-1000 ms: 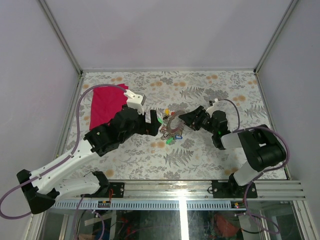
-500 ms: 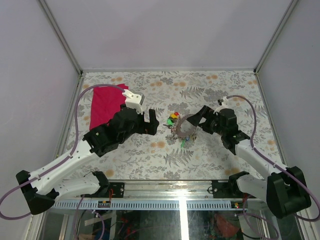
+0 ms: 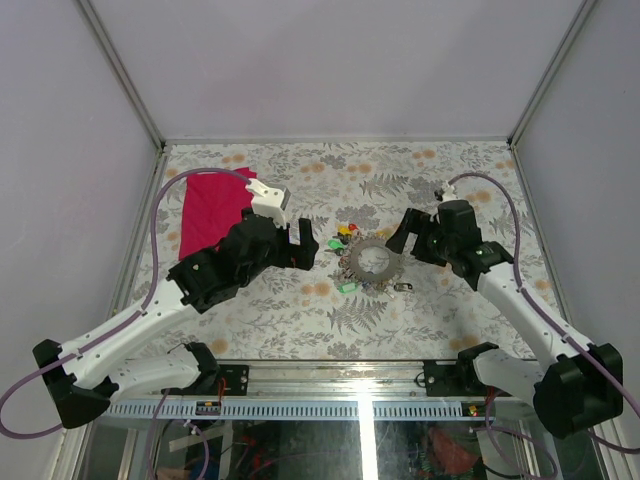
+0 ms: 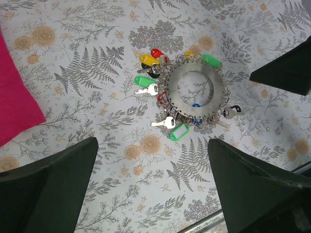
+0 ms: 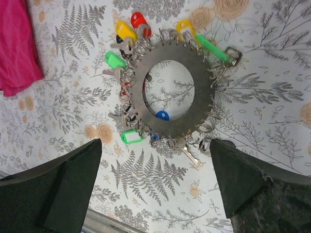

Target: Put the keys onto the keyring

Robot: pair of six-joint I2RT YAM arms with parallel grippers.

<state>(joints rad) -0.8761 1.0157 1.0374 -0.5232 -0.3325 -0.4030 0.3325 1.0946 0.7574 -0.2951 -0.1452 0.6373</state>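
The keyring (image 3: pixel 361 262) is a flat grey metal ring lying on the floral table between my grippers. Keys with red, yellow and green heads (image 3: pixel 344 235) fringe its far left rim, and a green tag (image 3: pixel 347 287) lies at its near left. My left gripper (image 3: pixel 308 244) is open and empty, left of the ring. My right gripper (image 3: pixel 404 234) is open and empty, just right of it. In the left wrist view the keyring (image 4: pixel 219 94) lies ahead of the open gripper (image 4: pixel 151 144). In the right wrist view the keyring (image 5: pixel 206 94) lies just beyond the open gripper (image 5: pixel 155 143).
A red cloth (image 3: pixel 210 205) lies at the far left of the table; it also shows in the left wrist view (image 4: pixel 12 97) and the right wrist view (image 5: pixel 17 43). Metal frame rails edge the table, and grey walls stand on three sides.
The keyring moved right with the right gripper and now lies flat on the table. The right gripper has drawn back to the right, apart from it. The left arm barely moved.
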